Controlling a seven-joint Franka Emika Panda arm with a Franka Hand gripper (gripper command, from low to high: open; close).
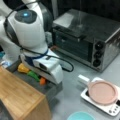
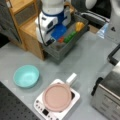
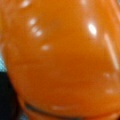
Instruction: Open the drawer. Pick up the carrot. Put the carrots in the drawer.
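Over the open drawer [image 1: 53, 89] we are hanging our gripper [image 1: 44, 79] low, with the carrot [image 1: 42, 81] sitting right at its tip, toward six o'clock from the wrist in a front view. Whether the fingers are clenched on it, we cannot tell. Orange is filling the wrist view [image 3: 62, 60]. We are seeing the green vegetable [image 1: 33, 74] running off toward ten o'clock, with the yellow piece [image 1: 22, 68] beyond it, both inside the drawer.

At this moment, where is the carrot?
In both front views the carrot lies inside the open drawer, directly under the gripper, next to the green toy vegetable. It fills the wrist view.
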